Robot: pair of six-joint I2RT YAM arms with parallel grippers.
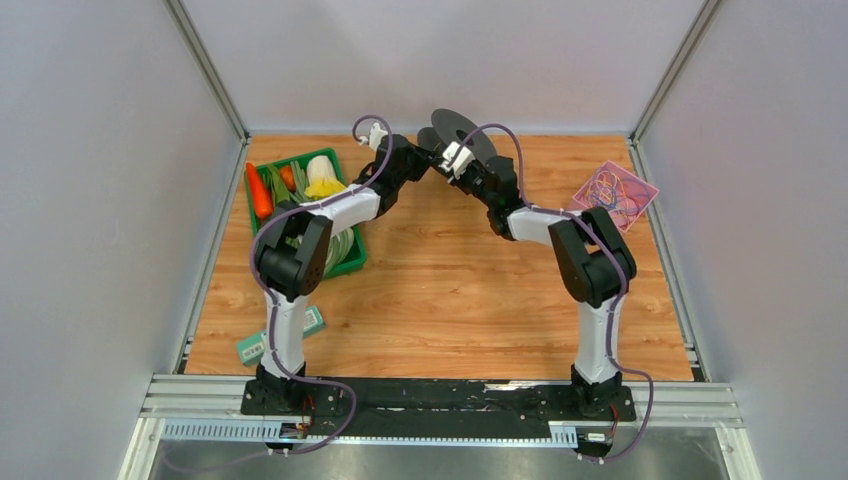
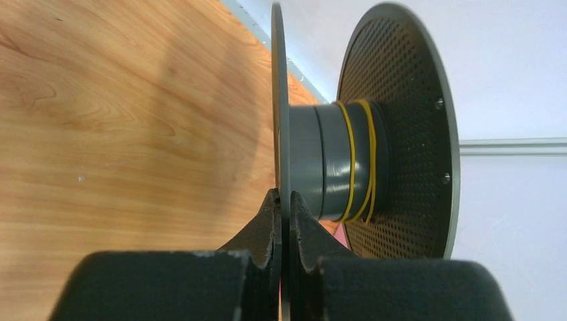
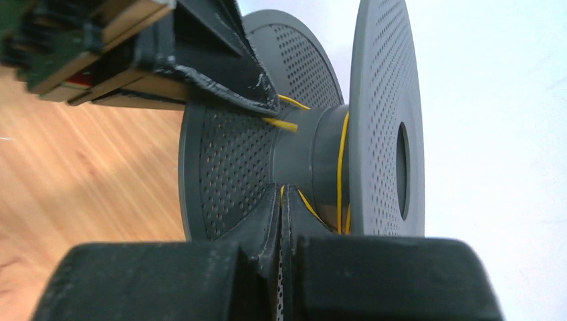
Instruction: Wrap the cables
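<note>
A dark grey perforated spool (image 1: 455, 128) is held up at the back centre between both arms. My left gripper (image 2: 282, 195) is shut on the thin edge of one spool flange (image 2: 279, 100). A yellow cable (image 2: 351, 160) lies in a few turns round the hub (image 2: 311, 160). My right gripper (image 3: 281, 190) reaches in between the flanges at the hub (image 3: 311, 150) and is shut on the yellow cable (image 3: 341, 154), which comes out at its fingertips. More coloured cables (image 1: 612, 190) lie in a pink tray (image 1: 648, 190) at the right.
A green basket (image 1: 355, 262) with a carrot, cabbage and long beans stands at the left, under the left arm. A green-and-white packet (image 1: 250, 345) lies near the left base. The left gripper's body (image 3: 200, 40) hangs close over the spool in the right wrist view.
</note>
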